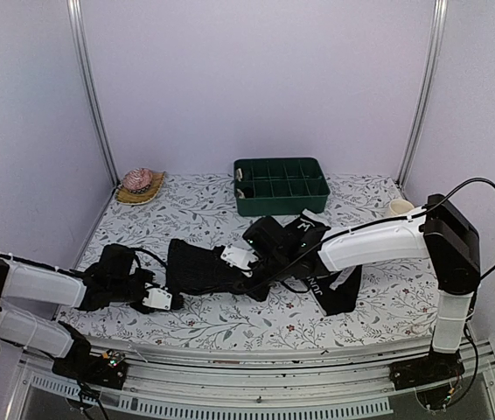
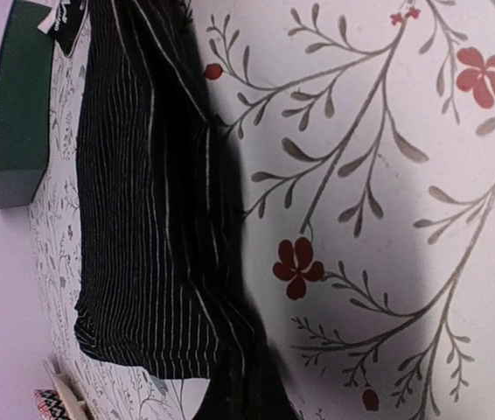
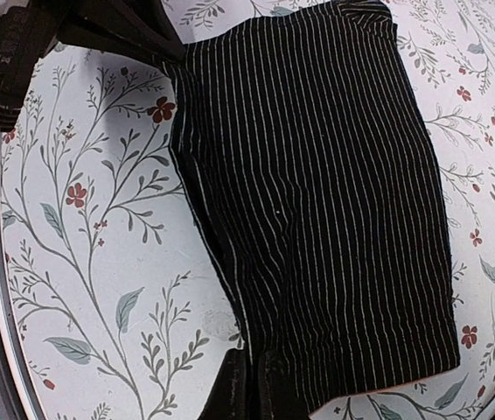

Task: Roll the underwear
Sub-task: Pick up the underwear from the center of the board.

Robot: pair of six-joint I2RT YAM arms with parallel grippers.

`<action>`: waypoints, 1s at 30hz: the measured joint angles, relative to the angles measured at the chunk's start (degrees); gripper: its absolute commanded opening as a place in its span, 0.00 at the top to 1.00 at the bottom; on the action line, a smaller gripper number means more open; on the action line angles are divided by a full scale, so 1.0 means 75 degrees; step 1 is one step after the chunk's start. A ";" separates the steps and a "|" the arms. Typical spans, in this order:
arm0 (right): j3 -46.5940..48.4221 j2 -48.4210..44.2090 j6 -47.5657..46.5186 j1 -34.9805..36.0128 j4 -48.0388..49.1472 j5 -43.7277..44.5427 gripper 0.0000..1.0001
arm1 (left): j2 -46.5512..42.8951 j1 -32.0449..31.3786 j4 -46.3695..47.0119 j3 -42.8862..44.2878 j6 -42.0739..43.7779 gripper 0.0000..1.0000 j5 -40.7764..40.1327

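- My left pincer (image 1: 170, 297) is closed together on 1 edge of the striped boxer briefs (image 1: 199, 267), left of centre in the overhead view.
- My right pincer (image 3: 249, 376) is clamped on a corner of the same pair, bottom middle of its wrist view.
- The striped pair lies flat on the floral tablecloth (image 1: 230, 322).
- 1 other black pair (image 1: 339, 293), with white lettering, lies right of centre beneath my right arm.
- A green compartment tray (image 1: 274, 207) sits upper centre.

Black pinstriped underwear (image 3: 317, 201), spread flat, mid-table
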 measured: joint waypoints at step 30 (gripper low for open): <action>-0.0379 -0.0379 0.0061 -0.0318 -0.0478 -0.1349 0.98 | -0.0047 0.0504 -0.3177 0.2317 -0.0070 1.00 0.1180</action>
